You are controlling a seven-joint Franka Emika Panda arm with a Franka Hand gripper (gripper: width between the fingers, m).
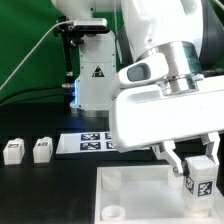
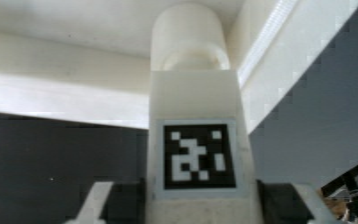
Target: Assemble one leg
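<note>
Fingers (image 2: 115, 206) pinching leg (image 2: 197, 100) at its tagged end, roughly upright above white panel (image 1: 140, 196), evidently poised for seating in a socket (image 1: 112, 179).

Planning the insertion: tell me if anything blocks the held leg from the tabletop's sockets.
Nothing visible does. The gripper holds the leg near the tabletop; its sockets stand open, and two spare legs lie off to the exterior view's left.

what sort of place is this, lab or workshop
Most likely a robotics lab bench: a green backdrop, a marker board of printed tags on the black table, and the tagged leg held in the tool.
</note>
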